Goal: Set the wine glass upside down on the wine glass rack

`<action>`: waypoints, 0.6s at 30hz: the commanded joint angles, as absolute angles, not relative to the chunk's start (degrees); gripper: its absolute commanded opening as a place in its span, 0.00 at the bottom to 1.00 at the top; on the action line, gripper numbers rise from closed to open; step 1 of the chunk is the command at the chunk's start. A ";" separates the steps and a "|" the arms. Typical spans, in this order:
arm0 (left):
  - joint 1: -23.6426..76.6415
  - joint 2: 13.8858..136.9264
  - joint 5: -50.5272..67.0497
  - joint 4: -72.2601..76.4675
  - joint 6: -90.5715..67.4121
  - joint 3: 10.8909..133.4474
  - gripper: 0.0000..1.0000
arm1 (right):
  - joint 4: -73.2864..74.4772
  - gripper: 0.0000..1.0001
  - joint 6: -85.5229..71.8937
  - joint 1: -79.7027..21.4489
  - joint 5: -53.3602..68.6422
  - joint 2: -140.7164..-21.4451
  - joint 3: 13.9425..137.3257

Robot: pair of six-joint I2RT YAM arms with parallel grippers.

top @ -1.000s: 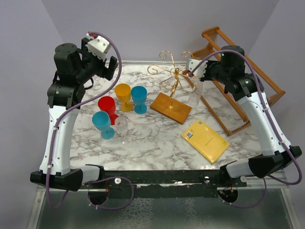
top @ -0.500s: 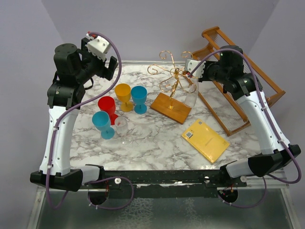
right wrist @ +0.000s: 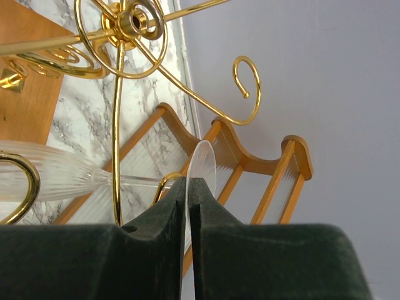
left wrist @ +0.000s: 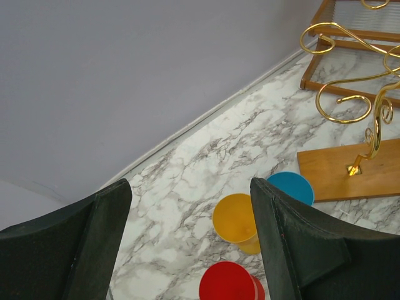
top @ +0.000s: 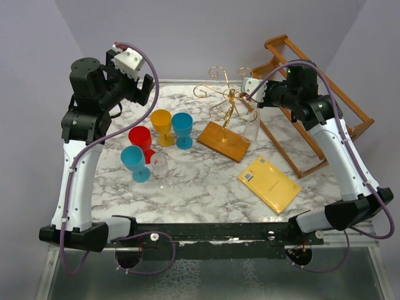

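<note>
Glass [top: 252, 127] swings lower, bowl down, at the rack's [top: 226, 103] three o'clock; right gripper [right wrist: 188, 187] pinches its foot (left [left wrist: 187, 206] idles spread). Hung, release remains.

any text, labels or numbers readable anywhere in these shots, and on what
Yellow book: a small white label with dark marks near its far corner, too small to read.
Left arm: no marking that can be read.
Gold wine glass rack, cups and brown slatted rack: no text shows.
Nothing in any of the three views can be quoted as words or numbers.
</note>
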State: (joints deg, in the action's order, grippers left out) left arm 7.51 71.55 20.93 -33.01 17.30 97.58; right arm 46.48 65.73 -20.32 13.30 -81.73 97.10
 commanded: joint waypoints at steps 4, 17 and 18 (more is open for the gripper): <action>7.25 69.96 20.96 -31.94 17.56 97.38 0.80 | 47.10 0.08 62.66 -20.74 17.94 -81.79 97.23; 7.19 69.62 21.16 -32.07 17.58 97.14 0.80 | 46.97 0.09 60.63 -20.74 19.11 -81.65 95.38; 7.25 69.65 21.10 -32.06 17.64 97.12 0.80 | 46.94 0.09 60.43 -20.76 19.26 -81.61 95.24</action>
